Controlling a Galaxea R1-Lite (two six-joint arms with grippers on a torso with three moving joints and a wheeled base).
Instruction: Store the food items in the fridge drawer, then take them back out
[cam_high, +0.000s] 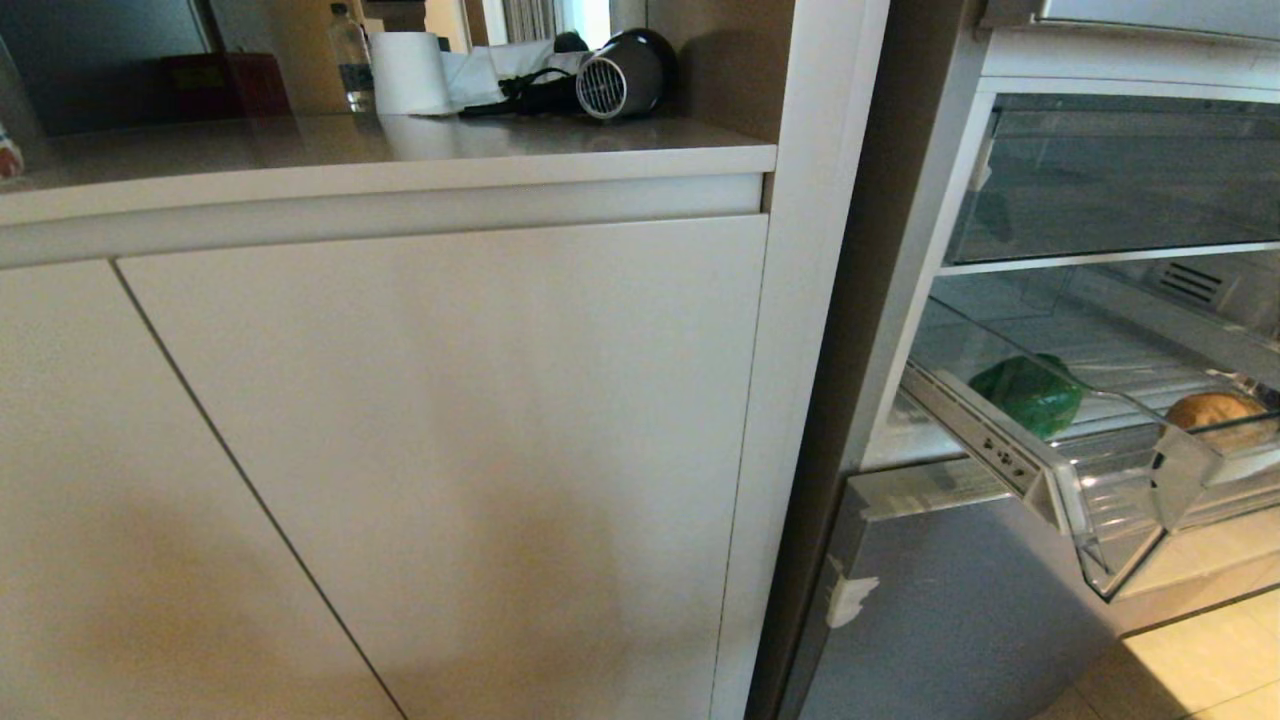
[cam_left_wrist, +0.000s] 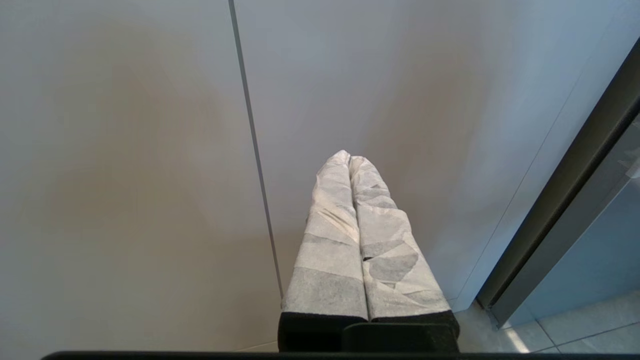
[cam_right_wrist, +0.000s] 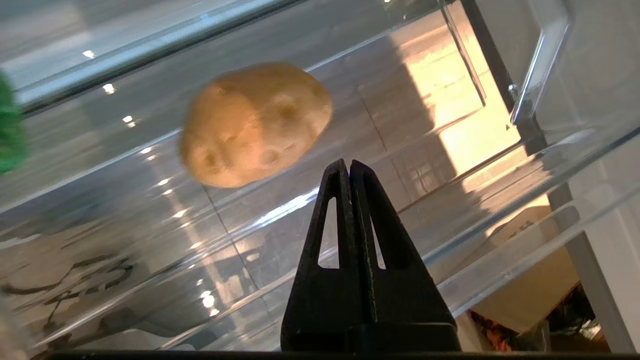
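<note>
A: From the head camera, the fridge drawer (cam_high: 1090, 520) stands pulled out; the bell pepper (cam_high: 1030, 395) and potato (cam_high: 1212, 410) lie inside, well apart; neither arm shows

B: Left wrist: left gripper (cam_left_wrist: 350, 157) clenched, empty, before a cabinet door (cam_left_wrist: 125, 175)

A: Right wrist: right gripper (cam_right_wrist: 348, 165) clenched on nothing, near the potato (cam_right_wrist: 255, 122); storing looks done; retrieval next, I'd judge; it must open first

Left gripper (cam_left_wrist: 349, 156): two long tapering fingers (cam_left_wrist: 330, 240) wrapped in white, wrinkled fabric tape, greyer patches showing through, on a black block base. Right gripper (cam_right_wrist: 348, 162): bare matte-black plastic fingers (cam_right_wrist: 395, 260), wedge-shaped, each with a narrow triangular cut-out, on a black base.
</note>
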